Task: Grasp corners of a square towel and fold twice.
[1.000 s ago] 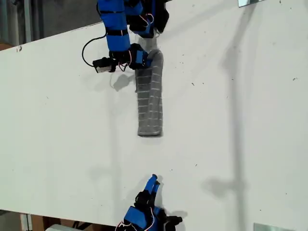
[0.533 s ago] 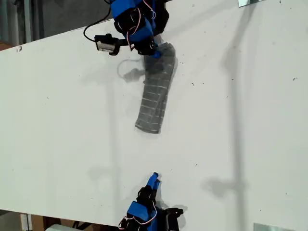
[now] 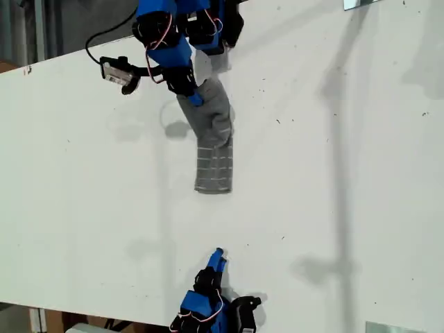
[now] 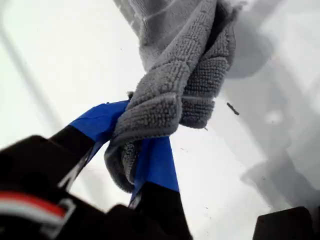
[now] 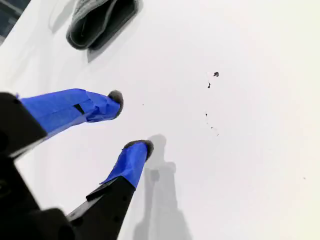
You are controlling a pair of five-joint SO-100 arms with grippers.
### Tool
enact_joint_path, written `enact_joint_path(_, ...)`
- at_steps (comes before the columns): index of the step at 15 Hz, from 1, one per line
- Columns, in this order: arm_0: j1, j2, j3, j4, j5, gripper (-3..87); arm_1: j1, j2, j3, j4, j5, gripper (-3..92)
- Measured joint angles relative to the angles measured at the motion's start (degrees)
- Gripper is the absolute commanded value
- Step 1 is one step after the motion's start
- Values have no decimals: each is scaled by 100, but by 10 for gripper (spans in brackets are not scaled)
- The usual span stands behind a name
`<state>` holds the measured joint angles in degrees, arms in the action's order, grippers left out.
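Note:
The grey striped towel (image 3: 214, 149) is folded into a narrow strip on the white table (image 3: 333, 173). Its far end is bunched and lifted, and its near end lies flat. My first gripper (image 3: 195, 98) is shut on that bunched far end at the top of the exterior view. In the first wrist view the towel (image 4: 172, 95) is pinched between the blue fingers (image 4: 155, 165) of my first gripper (image 4: 131, 145). No single corner can be told apart in the bunch. My second gripper (image 3: 217, 255) stands open near the table's near edge, a gap away from the towel (image 5: 100, 20). Its fingers (image 5: 132, 162) hold nothing.
A metal bracket (image 3: 361, 3) sits at the exterior view's top right and another (image 3: 392, 327) at its bottom right. The table's far edge runs diagonally at the top left of that view. Small dark specks (image 5: 215, 74) dot the surface.
My first gripper has moved toward the exterior view's left with the towel's far end, which now hangs bunched. The towel's near end shifted slightly. My second gripper has barely moved.

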<state>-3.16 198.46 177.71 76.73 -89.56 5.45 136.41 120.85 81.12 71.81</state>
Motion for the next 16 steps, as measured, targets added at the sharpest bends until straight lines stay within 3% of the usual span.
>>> enact_joint_path(6, 0, 0, 0, 0, 114, 154, 431, -4280, -3841, 255, -1266, -2)
enact_joint_path(16, 9, 0, 26, -44, 62, 154, -422, -6565, -6056, -1081, -3410, -2)
